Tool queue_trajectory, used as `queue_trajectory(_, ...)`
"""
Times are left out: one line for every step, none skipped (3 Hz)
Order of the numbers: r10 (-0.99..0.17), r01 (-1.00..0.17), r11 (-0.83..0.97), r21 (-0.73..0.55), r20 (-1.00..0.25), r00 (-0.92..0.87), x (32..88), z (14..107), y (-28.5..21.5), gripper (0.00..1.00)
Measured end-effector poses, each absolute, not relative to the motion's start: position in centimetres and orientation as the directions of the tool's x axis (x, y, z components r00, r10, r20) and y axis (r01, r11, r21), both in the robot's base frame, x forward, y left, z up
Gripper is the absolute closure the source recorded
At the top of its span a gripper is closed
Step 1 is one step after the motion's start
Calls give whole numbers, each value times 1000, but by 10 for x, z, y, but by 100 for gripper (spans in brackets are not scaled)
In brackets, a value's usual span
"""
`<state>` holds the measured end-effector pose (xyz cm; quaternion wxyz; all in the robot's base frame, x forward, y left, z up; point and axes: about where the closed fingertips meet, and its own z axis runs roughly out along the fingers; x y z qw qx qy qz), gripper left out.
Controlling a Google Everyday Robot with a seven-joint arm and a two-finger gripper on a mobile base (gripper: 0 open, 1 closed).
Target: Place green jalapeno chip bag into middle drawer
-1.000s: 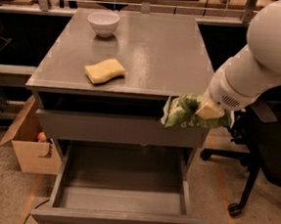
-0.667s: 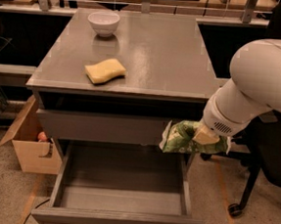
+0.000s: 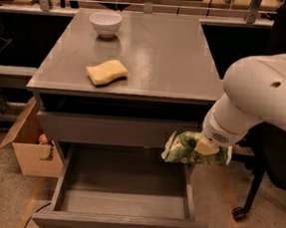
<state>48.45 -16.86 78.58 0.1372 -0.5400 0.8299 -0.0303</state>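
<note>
The green jalapeno chip bag (image 3: 187, 148) is a wrinkly green bag with pale patches, held in the air by my gripper (image 3: 205, 147), which is shut on it. It hangs over the right rear corner of the open middle drawer (image 3: 125, 204), a deep grey tray pulled out under the cabinet. My white arm (image 3: 257, 96) comes in from the right. The fingertips are mostly hidden by the bag.
A yellow wavy sponge (image 3: 106, 72) and a white bowl (image 3: 105, 22) sit on the grey cabinet top (image 3: 158, 52). A closed drawer front (image 3: 116, 130) is above the open drawer. A cardboard box (image 3: 30, 146) stands at the left, a black chair base (image 3: 248, 195) at the right.
My arm has lowered the chip bag from beside the cabinet's top edge down to just above the open drawer's right side.
</note>
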Motion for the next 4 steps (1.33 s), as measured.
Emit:
queue_trajectory(-881, -876, 464, -134, -171, -441, 476, 721, -175, 100)
queue_trajectory(-870, -873, 477, -98, -190, -454, 468, 656, -171, 100)
queue_trajectory(-849, -877, 478, -53, -283, -446, 467, 606, -151, 100)
queue_trajectory(-816, -892, 451, -1, -405, -412, 472, 571, -118, 100)
